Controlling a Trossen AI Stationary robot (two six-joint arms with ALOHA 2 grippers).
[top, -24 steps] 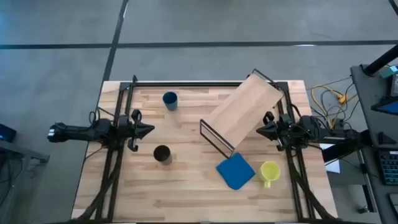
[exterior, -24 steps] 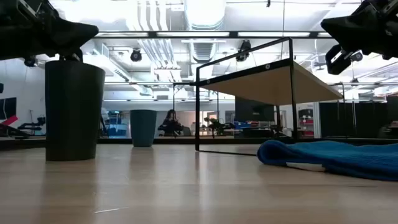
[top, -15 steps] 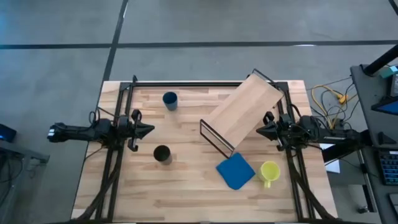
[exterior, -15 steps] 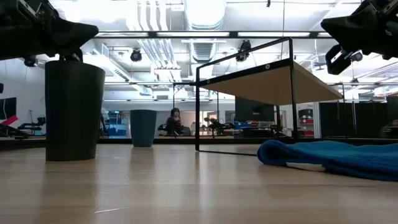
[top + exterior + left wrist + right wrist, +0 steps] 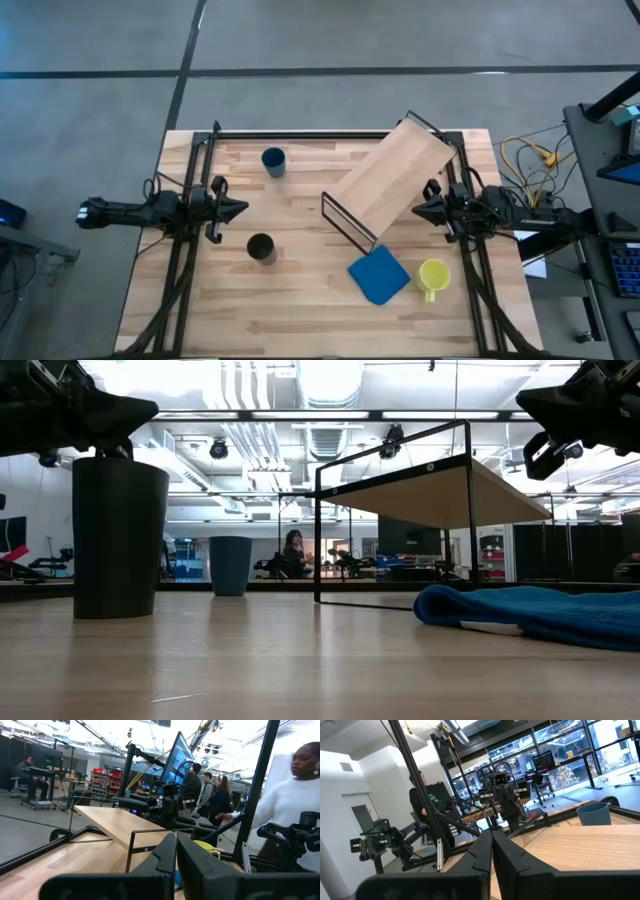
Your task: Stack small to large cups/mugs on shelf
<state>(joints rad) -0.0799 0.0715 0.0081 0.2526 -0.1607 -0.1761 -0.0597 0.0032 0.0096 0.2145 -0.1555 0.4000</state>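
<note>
In the high view the shelf [image 5: 390,182] stands slantwise on the table's far right part, on its thin black frame. The dark blue cup [image 5: 273,161] stands upright near the far edge. The black cup [image 5: 261,247] is upright left of centre. The yellow mug [image 5: 433,275] is at the near right, beside the flat blue pad [image 5: 379,275]. My left gripper [image 5: 243,208] hovers shut above the table's left side, pointing right, just beyond the black cup. My right gripper [image 5: 415,211] hovers shut at the right side, pointing left at the shelf's end.
The low view shows the black cup [image 5: 120,537] close by, the blue cup [image 5: 231,565] farther back, and the shelf [image 5: 440,490] raised above the blue pad [image 5: 530,615]. Black frame rails run along the table's left, right and far edges. People stand beyond the table [image 5: 295,800].
Neither arm nor any cup has moved. Only a person far off in the room behind the table has stepped to the right.
</note>
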